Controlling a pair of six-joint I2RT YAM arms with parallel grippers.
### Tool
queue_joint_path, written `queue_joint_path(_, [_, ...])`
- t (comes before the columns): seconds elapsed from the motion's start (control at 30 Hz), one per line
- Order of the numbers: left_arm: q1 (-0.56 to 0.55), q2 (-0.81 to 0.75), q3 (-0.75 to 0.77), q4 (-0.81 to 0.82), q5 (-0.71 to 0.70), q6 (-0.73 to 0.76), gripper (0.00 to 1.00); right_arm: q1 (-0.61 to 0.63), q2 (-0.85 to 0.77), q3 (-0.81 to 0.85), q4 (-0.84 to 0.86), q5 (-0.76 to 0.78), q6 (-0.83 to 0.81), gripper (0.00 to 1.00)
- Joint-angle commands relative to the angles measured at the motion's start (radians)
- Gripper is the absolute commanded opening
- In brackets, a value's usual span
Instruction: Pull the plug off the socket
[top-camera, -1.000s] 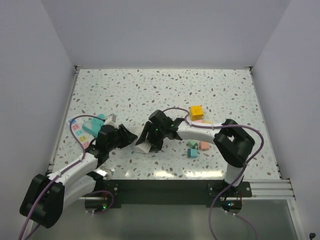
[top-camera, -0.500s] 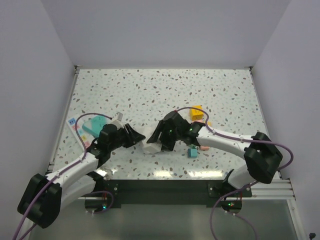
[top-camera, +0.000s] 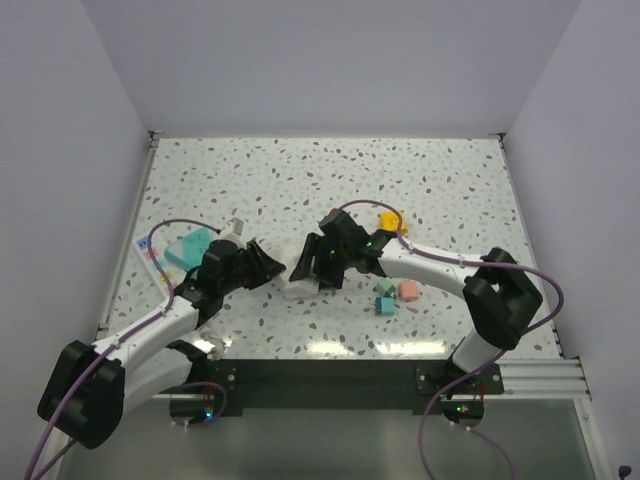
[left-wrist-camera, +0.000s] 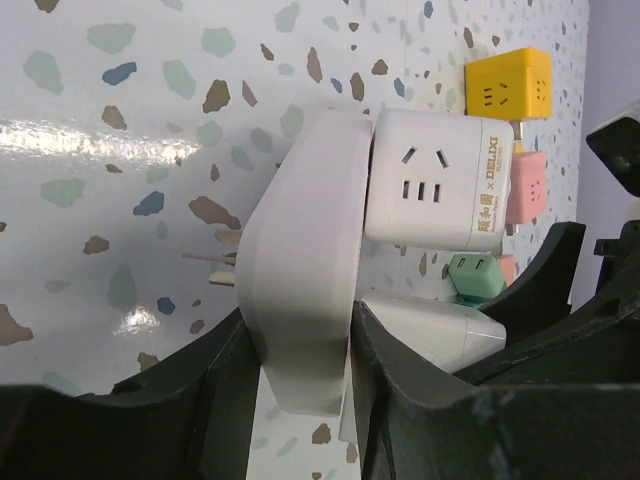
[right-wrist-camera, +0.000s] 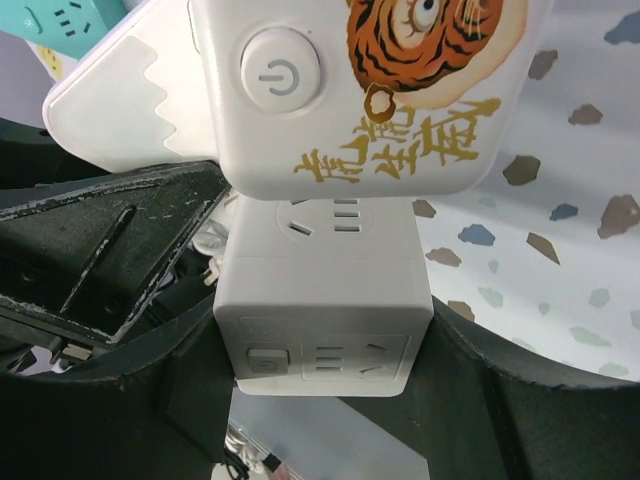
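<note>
A white cube plug (right-wrist-camera: 325, 300) is pressed against the face of a flat white socket block; the two are joined. In the left wrist view the cube (left-wrist-camera: 430, 180) sits against the block's right face. My left gripper (left-wrist-camera: 300, 340) is shut on the block's edge (left-wrist-camera: 300, 260), and bare prongs (left-wrist-camera: 215, 268) stick out of its left face. The cube is clamped by its sides in my right gripper (right-wrist-camera: 325, 335). From above, the left gripper (top-camera: 264, 268) and right gripper (top-camera: 318, 266) meet at the white pair (top-camera: 295, 278).
A yellow cube adapter (top-camera: 390, 218) lies behind the right arm. Pink (top-camera: 408, 291), green (top-camera: 385, 286) and teal (top-camera: 383, 305) blocks lie beneath that arm. At the left are a teal block (top-camera: 190, 248), a printed card (top-camera: 150, 252) and a small white adapter (top-camera: 235, 230).
Both grippers and the white pair have shifted a little toward the back of the table. The right arm's elbow swung out to the right, then partly back. Both stay shut on the pair.
</note>
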Motion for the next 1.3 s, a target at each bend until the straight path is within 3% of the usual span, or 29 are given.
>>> queue_joint_path(0.0, [0.05, 0.002, 0.08, -0.021, -0.302, 0.09, 0.0, -0.006, -0.003, -0.023, -0.074, -0.089, -0.081, 0.0])
queue_joint_path(0.1, [0.05, 0.022, 0.072, -0.05, -0.337, 0.107, 0.0, -0.051, -0.044, -0.035, -0.055, -0.153, -0.113, 0.0])
queue_joint_path(0.17, [0.051, 0.019, 0.055, -0.063, -0.356, 0.11, 0.0, -0.108, -0.083, -0.037, -0.089, -0.26, -0.142, 0.0])
queue_joint_path(0.37, [0.051, -0.036, -0.002, -0.093, -0.417, 0.118, 0.0, -0.257, -0.195, -0.062, -0.21, -0.382, -0.162, 0.0])
queue_joint_path(0.57, [0.048, -0.033, 0.007, -0.089, -0.403, 0.098, 0.0, -0.269, -0.14, -0.049, -0.188, -0.405, -0.124, 0.0])
queue_joint_path(0.83, [0.048, 0.056, 0.084, -0.03, -0.379, 0.066, 0.0, -0.207, -0.005, 0.063, -0.172, -0.256, -0.13, 0.0])
queue_joint_path(1.0, [0.043, 0.124, 0.135, -0.026, -0.39, 0.07, 0.0, -0.197, 0.049, 0.098, -0.173, -0.251, -0.11, 0.0])
queue_joint_path(1.27, [0.045, 0.079, 0.09, -0.07, -0.456, 0.101, 0.0, -0.404, -0.089, 0.084, -0.345, -0.382, -0.294, 0.0])
